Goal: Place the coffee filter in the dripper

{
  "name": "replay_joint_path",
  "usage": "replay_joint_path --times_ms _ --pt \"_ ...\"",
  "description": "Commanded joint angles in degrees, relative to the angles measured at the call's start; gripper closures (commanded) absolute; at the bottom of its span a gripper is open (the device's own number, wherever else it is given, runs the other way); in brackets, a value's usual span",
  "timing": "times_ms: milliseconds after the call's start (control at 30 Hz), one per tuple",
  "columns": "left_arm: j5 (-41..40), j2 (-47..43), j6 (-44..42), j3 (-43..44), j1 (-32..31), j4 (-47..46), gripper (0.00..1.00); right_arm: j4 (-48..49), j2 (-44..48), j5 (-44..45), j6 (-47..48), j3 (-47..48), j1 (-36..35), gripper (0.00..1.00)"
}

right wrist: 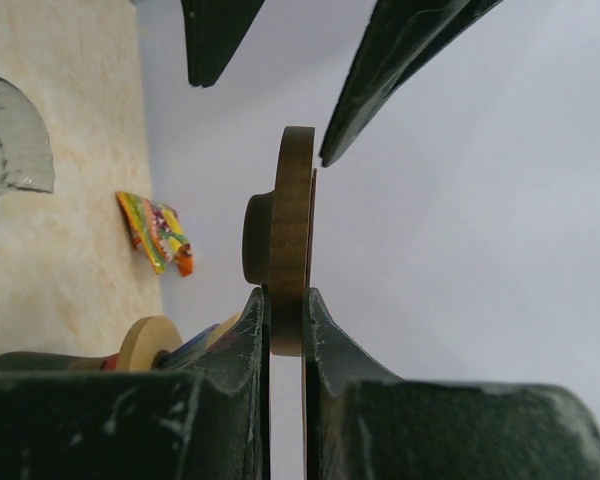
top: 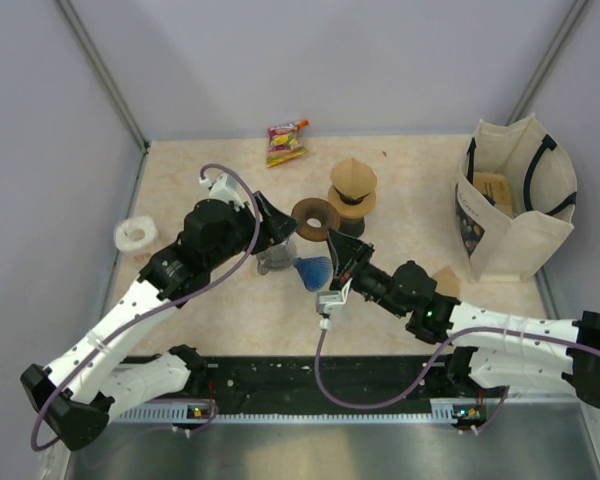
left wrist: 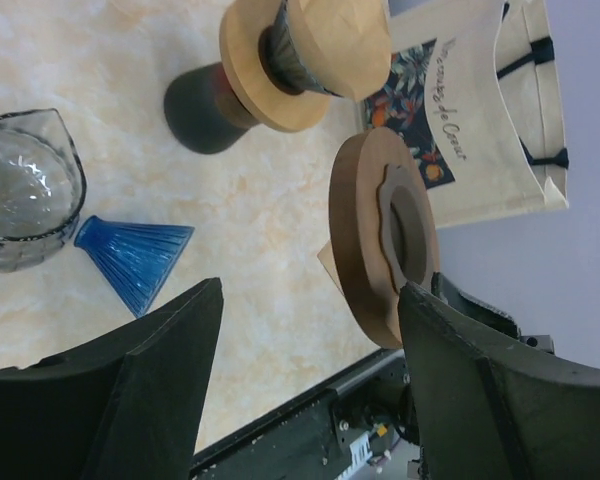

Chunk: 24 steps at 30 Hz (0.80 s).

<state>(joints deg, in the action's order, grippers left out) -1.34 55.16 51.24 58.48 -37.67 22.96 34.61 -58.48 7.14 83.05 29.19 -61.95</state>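
Worktop (top: 420,160): pale marbled surface, grey walls on three sides.

Tote bag (top: 515,200): cream cloth with dark handles, standing open at the far right, well apart from both arms.

Both arms reach in toward the middle of the worktop and meet there.

Right end effector (right wrist: 285,300): clenched on the rim of a wooden ring (right wrist: 292,230). The ring is held roughly level, lifted off the surface, with one finger pressed flat to each face. The grip looks firm, with no gap seen at either pad.

Left end effector (left wrist: 310,300): released, jaws standing wide. It straddles the same ring from the opposite side. The ring sits between the two fingers, nearer one of them. Whether that finger touches the rim, cannot tell. Nothing is gripped.

Stand (top: 351,205): dark base with a round wooden collar, upright just behind the ring.

Paper filter (top: 354,176): tan cone perched on top of that stand, beyond both end effectors and touched by neither.

Glass jug (top: 276,260): clear, with a spout, resting on the worktop under the left wrist.

Blue ribbed cone (left wrist: 135,255): lying on its side just beside the glass jug, its point toward the glass.

Snack packet (top: 285,143): red and yellow, flat at the far edge.

White roll (top: 135,235): at the left edge, well apart from the rest.
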Motion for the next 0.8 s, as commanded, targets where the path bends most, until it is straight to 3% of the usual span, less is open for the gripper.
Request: replay_joint_path --times_ms 0,133,333,567,633,733,767 --pt "8.10 1.09 2.45 -1.79 1.37 -7.92 0.27 6.53 -0.23 2.44 3.35 -0.28 -1.42 1.00" --pt "10.22 2.32 3.33 -2.05 2.34 -8.63 0.40 6.44 -1.28 3.58 3.79 -0.19 -1.68 1.00" --pt "13.73 2.50 6.50 -4.69 4.01 -13.63 0.51 6.70 -2.52 4.46 5.28 -0.01 -2.73 1.00" --pt "17.60 3.64 8.69 -5.39 5.59 -15.66 0.71 5.91 -2.08 3.94 4.85 0.08 -3.26 1.00" --pt "19.35 4.17 9.31 -5.48 5.94 -16.37 0.79 5.99 -2.34 4.20 5.02 0.08 -3.35 1.00" --pt "21.29 4.61 10.36 -5.83 6.38 -16.63 1.00 6.52 -2.87 4.73 5.20 0.08 -3.44 1.00" --pt "21.82 4.78 10.80 -6.09 6.47 -17.15 1.00 6.70 -2.78 4.73 5.20 0.08 -3.44 1.00"
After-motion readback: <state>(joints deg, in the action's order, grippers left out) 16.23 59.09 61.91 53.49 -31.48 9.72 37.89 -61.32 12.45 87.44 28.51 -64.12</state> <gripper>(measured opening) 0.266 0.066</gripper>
